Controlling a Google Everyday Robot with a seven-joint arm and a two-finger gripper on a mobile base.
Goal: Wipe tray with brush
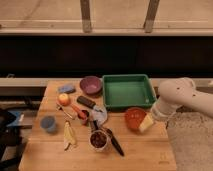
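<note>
The green tray point(127, 91) sits at the back right of the wooden table point(145, 155); nothing shows inside it. The long black brush point(115, 142) lies on the table near the front, in front of the tray and left of the orange-red bowl point(135, 118). My white arm point(181, 96) reaches in from the right. My gripper point(158, 116) is at its lower end, over the table's right edge, beside the orange-red bowl. It is well to the right of the brush and holds nothing that I can make out.
A purple bowl point(90, 85) stands left of the tray. A black block point(86, 102), a red-handled utensil point(77, 111), a grey cloth point(99, 116), a cup of dark contents point(98, 139), a banana peel point(68, 135), a blue cup point(48, 123) and an orange fruit point(64, 99) crowd the left half.
</note>
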